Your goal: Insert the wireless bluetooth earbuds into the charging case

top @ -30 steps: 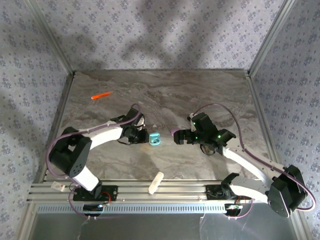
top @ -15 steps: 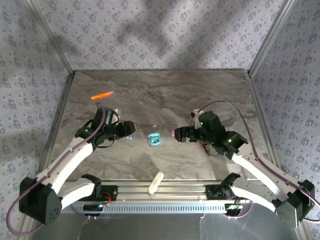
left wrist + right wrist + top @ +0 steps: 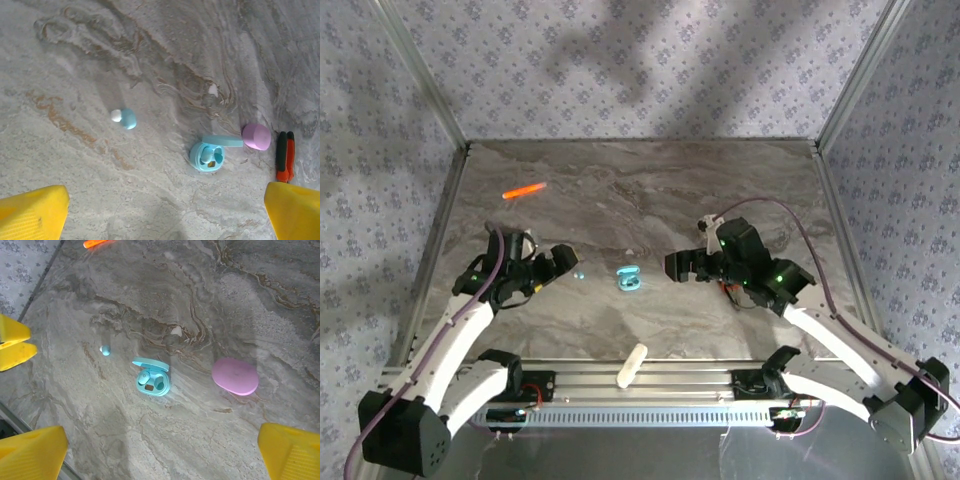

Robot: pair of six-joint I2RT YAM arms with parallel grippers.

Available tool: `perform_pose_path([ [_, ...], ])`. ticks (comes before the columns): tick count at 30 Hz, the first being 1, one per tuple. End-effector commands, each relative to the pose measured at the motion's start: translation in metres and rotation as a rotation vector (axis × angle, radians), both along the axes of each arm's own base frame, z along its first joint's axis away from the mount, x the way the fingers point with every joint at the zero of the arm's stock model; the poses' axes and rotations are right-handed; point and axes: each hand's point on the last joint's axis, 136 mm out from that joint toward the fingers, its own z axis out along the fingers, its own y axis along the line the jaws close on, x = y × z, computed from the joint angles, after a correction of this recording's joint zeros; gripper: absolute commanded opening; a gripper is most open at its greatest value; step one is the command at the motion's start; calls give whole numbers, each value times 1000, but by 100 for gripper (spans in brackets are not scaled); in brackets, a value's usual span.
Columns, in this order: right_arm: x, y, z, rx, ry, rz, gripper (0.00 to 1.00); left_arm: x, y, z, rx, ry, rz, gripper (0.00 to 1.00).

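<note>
The teal charging case lies open mid-table, lid up. One teal earbud sits in its left socket; the other socket is bare. A second teal earbud with a white tip lies loose on the table left of the case, also seen as a teal dot from above. My left gripper hovers open left of that bud, holding nothing. My right gripper stands open right of the case, empty. A shut pink case lies below it.
An orange marker lies at the far left of the table. A white oblong piece rests at the near edge on the metal rail. Patterned walls close the table on three sides.
My left gripper has opened and drawn back to the left from the teal case, leaving a teal earbud on the table beside it. The right gripper has risen, still open.
</note>
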Motion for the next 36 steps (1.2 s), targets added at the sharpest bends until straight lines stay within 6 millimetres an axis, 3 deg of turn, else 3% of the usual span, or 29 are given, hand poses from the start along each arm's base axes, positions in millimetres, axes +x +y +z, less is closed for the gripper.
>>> perform_pose_path([
  [1, 3, 14, 10, 11, -1, 48, 99, 2, -3, -5, -59, 26, 3, 100],
  [7, 15, 42, -12, -59, 103, 115, 85, 3, 9, -26, -130, 77, 68, 100],
  [11, 25, 60, -26, -149, 154, 146, 78, 5, 5, -39, -196, 111, 67, 100],
  [14, 31, 69, -35, -185, 178, 156, 77, 10, 1, -45, -210, 127, 47, 100],
  [17, 37, 79, -31, -177, 181, 163, 77, 20, 1, -47, -198, 129, 39, 100],
  [24, 36, 75, -40, -187, 204, 139, 77, 28, -27, -49, -194, 165, -66, 100],
  [28, 36, 72, -35, -173, 195, 121, 78, 28, -41, -58, -159, 194, -107, 100],
  [29, 32, 68, -45, -189, 214, 121, 78, 29, -43, -60, -151, 198, -113, 100],
  [36, 28, 53, -47, -192, 211, 93, 78, 43, -60, -66, -97, 205, -155, 100],
])
